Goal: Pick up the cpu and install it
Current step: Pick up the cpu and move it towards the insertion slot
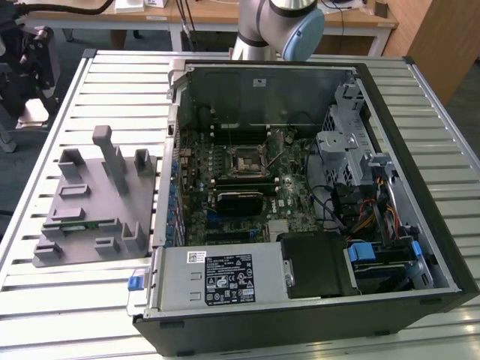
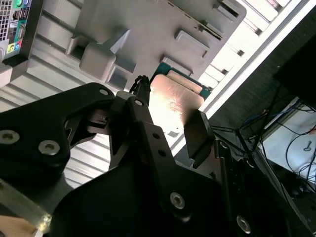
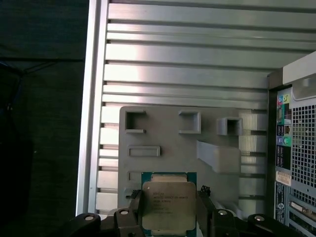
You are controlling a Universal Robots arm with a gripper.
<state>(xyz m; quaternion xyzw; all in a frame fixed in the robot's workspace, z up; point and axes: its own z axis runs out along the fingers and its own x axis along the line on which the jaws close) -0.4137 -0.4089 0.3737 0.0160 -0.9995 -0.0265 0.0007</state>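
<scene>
gripping the cpu (image 3: 165,207) by two opposite edges in the tool (image 3: 169,197), flat and shiny side up, clear above the gray rack (image 3: 163,128) on the slatted desk (image 3: 187,74), to the exterior view's left of the computer case (image 1: 262,94), likely sparing its underside.

Workshop lab: opened computer case (image 1: 262,94) on slatted metal table (image 1: 112,82), desks (image 1: 210,15) behind.
</scene>
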